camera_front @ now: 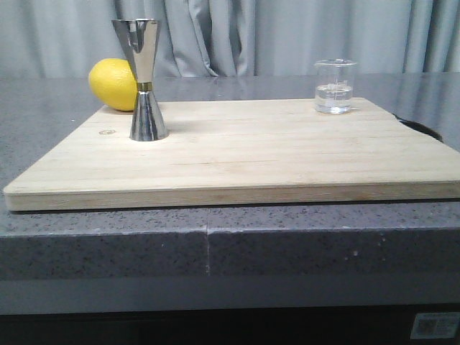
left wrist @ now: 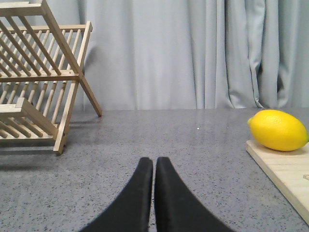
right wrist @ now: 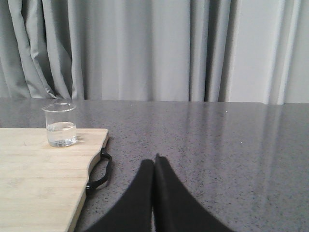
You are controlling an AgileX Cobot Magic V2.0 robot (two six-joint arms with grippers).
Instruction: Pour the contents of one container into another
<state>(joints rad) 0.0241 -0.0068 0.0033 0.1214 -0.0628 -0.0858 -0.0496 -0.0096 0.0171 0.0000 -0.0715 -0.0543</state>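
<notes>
A small clear glass beaker [camera_front: 335, 86] with a little clear liquid stands at the far right of the wooden board [camera_front: 244, 154]; it also shows in the right wrist view as the beaker [right wrist: 60, 124]. The tall steel jigger [camera_front: 144, 79] with a gold waist band stands upright at the board's far left. Neither arm appears in the front view. My left gripper [left wrist: 154, 160] is shut and empty over the grey counter, left of the board. My right gripper [right wrist: 154, 160] is shut and empty over the counter, right of the board.
A yellow lemon [camera_front: 113, 84] lies behind the jigger at the board's back left corner, seen also as the lemon [left wrist: 278, 130]. A wooden dish rack [left wrist: 38, 77] stands far left. The board's black handle [right wrist: 100, 171] juts from its right edge. Grey curtains hang behind.
</notes>
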